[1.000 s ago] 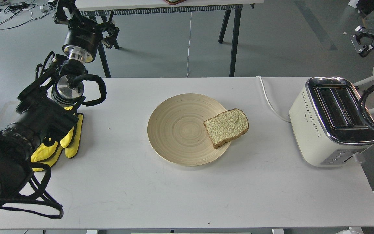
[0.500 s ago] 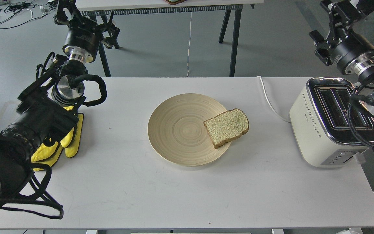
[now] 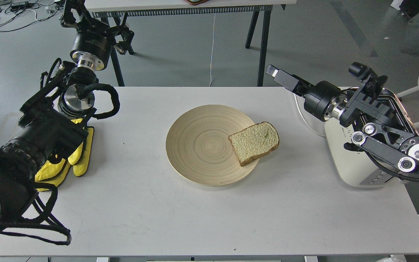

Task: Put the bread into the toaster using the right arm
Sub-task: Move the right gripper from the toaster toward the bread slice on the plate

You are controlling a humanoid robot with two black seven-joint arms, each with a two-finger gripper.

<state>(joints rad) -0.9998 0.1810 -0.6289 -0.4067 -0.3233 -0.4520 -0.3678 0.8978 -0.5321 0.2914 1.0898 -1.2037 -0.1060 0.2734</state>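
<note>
A slice of pale tan sandwich bread with a brown crust (image 3: 254,142) lies flat on the right rim of a round pale wooden plate (image 3: 198,145), its rounded top hanging just past the rim toward the right edge of the white table (image 3: 158,214). The plate sits near the middle of the table, a little toward the far edge. The cream-white toaster with a chrome top (image 3: 351,163) stands at the right edge, well apart from the bread, with its white cord (image 3: 301,112) running off toward the far edge. The slim black right arm with silver round joints (image 3: 384,145) crosses in front of the toaster and hides most of its top. Its narrow black gripper (image 3: 280,76) points left above the far edge, clear of the bread and holding nothing; its fingers cannot be told apart, so whether they are spread or closed cannot be told. The bulkier black left arm above yellow gloves (image 3: 49,134) lies along the left edge; its gripper (image 3: 72,11) hangs beyond the far left corner, too dark to read
</note>
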